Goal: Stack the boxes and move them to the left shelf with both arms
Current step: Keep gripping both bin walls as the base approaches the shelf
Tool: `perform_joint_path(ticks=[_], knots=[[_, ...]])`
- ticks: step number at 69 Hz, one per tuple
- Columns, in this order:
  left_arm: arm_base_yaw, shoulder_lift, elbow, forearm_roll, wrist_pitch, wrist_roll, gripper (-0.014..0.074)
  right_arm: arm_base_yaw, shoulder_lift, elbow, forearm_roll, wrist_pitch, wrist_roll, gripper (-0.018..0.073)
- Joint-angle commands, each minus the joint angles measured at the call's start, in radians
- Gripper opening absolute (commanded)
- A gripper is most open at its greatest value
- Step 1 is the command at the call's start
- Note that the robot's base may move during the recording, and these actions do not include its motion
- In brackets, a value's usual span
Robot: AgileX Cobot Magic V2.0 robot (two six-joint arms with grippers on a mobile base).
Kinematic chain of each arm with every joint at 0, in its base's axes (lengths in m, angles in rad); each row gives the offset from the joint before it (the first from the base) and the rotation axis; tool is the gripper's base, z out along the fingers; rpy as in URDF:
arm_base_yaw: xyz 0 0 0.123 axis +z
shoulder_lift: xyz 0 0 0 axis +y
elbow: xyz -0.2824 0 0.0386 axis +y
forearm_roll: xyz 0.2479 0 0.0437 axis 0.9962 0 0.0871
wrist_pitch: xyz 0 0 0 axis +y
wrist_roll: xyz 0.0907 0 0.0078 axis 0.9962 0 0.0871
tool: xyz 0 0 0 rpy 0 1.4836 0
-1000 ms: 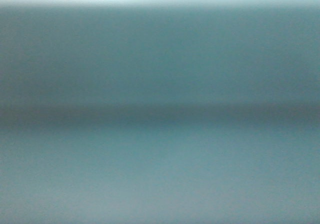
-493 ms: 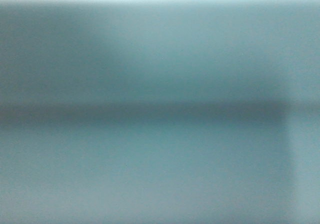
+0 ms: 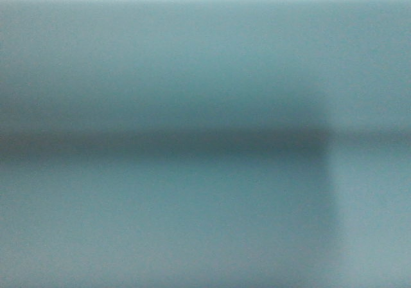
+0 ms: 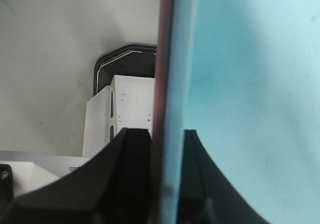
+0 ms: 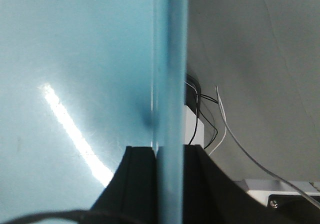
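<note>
The light blue box (image 3: 205, 76) fills the whole front view as a blurred teal surface, very close to the camera. In the left wrist view my left gripper (image 4: 162, 134) is shut on two nested walls: the thin salmon pink box edge (image 4: 161, 59) outside and the blue box (image 4: 250, 84) inside. In the right wrist view my right gripper (image 5: 169, 149) is shut on the blue box's upright wall (image 5: 170, 59), with one black finger on each side. The pink box does not show there. The left shelf is out of view.
Below the left gripper lie a white perforated bracket (image 4: 132, 109), a dark rounded part (image 4: 125, 56) and grey floor (image 4: 50, 59). Black and white cables (image 5: 210, 119) hang beside the right gripper over grey floor (image 5: 260, 59).
In the front view the thin strip of background along the top has vanished behind the blue box. A paler vertical band at the right has spread leftward.
</note>
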Motion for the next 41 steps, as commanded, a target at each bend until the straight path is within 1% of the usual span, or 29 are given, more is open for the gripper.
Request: perform_joint_path(ticks=[1,41], knots=[[-0.007,-0.037,-0.035,-0.021,0.085,-0.011,-0.0010,0.003,-0.031,-0.034,-0.015,0.015,-0.006,0.0057],[-0.007,-0.037,-0.035,-0.021,0.085,-0.011,-0.0010,0.003,-0.031,-0.034,-0.015,0.015,-0.006,0.0057]])
